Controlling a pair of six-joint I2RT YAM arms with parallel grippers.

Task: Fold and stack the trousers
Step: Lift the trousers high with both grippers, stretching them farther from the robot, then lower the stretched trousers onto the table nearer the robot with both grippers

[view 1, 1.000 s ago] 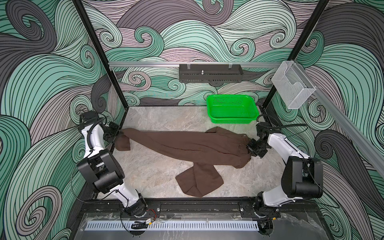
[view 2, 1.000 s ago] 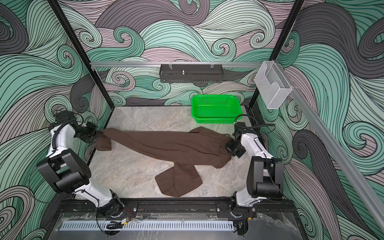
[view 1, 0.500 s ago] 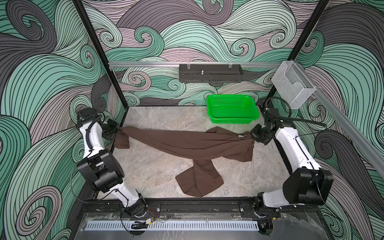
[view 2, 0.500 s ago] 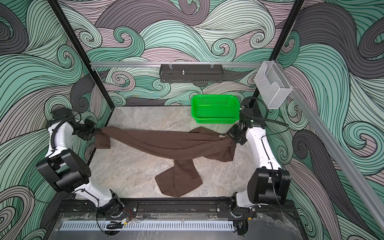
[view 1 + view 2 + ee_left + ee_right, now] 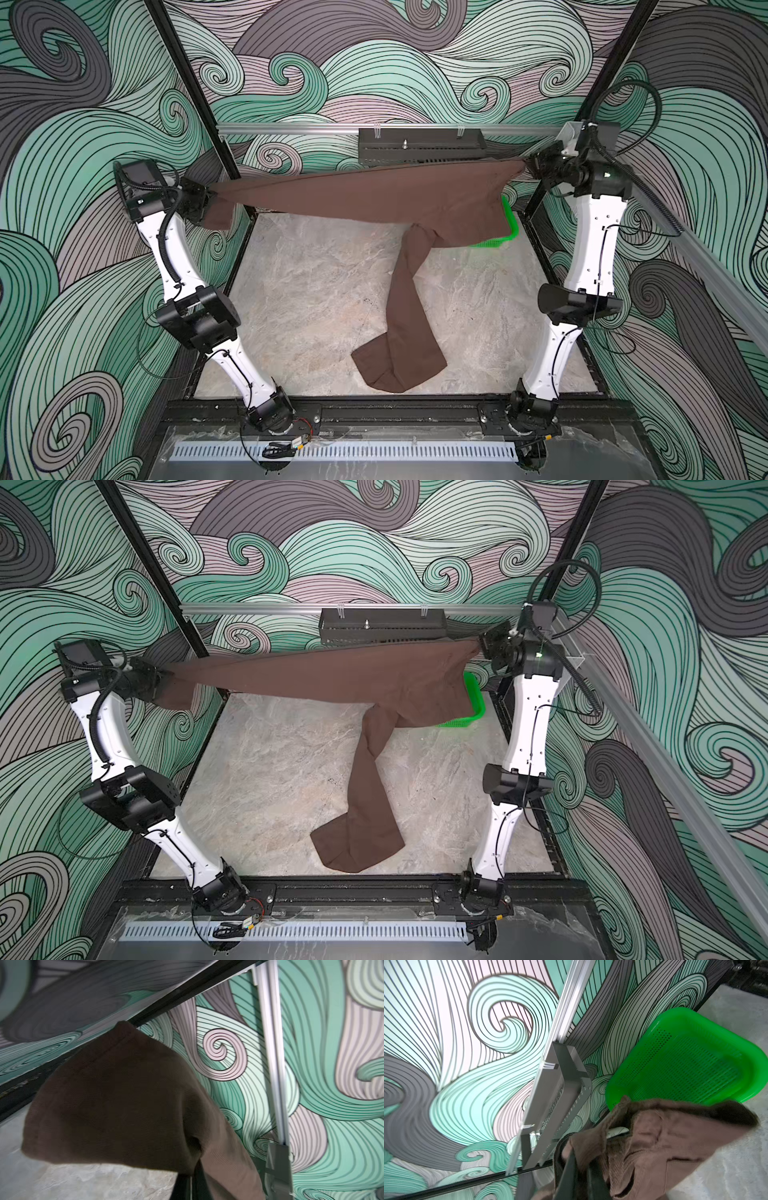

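The soft, dark chocolate-brown long trousers (image 5: pixel 374 195) now lie only in part on the marble-patterned tabletop (image 5: pixel 311 291). They hang taut between the left gripper (image 5: pixel 206 198), clamped on a hem, and the right gripper (image 5: pixel 528 167), clamped on the waist. The free leg trails below the fingers, probably ready for laying flat.

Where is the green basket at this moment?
In both top views the green basket sits at the far right corner of the table, mostly hidden behind the hanging trousers, below the right gripper.
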